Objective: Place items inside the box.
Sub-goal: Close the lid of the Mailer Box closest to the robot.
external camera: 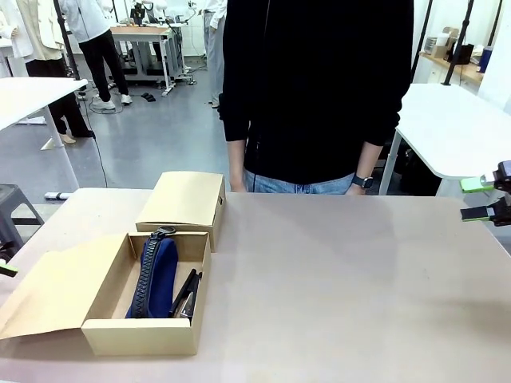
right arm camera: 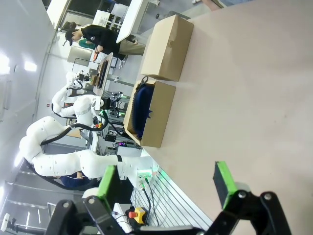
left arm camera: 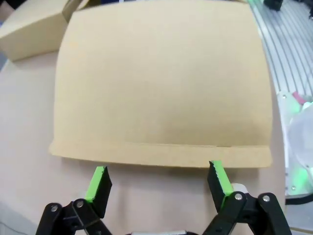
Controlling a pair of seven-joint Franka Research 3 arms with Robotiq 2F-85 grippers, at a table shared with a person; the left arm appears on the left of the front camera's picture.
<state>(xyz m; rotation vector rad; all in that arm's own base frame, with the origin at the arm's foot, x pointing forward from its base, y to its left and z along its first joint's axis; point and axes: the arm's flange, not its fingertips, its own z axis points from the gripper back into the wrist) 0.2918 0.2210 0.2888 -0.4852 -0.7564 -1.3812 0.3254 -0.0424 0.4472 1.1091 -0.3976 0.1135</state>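
The long, shallow cardboard box (external camera: 144, 335) sat at the near left of the bench (external camera: 343, 271), its hinged flap lid (external camera: 56, 291) folded out flat to the left; inside it lay the navy zip pencil case (external camera: 153, 278) along the left half, with a black stapler (external camera: 187, 294) just beside it on the right, both within the box walls; the lettering on the case could not be read. A similar-sized closed cardboard box (external camera: 184, 199) stood just behind the open one, touching or nearly touching its far wall. A person in a black top (external camera: 315, 88) stood at the far edge of the bench, hands down at the sides.

The right claw (external camera: 481, 198) hung at the right edge of the front view, well apart from both boxes, its green pads (external camera: 476, 184) spread and nothing between them; its own wrist view (right arm camera: 166, 183) showed the fingers wide over bare bench, the open box (right arm camera: 155, 116) and the pencil case (right arm camera: 142, 110) far off. The left claw (left arm camera: 159, 183) was released too, its two green pads (left arm camera: 96, 182) apart and empty, poised just short of the free edge of the flap lid (left arm camera: 161, 98); whether they touched the bench could not be told.
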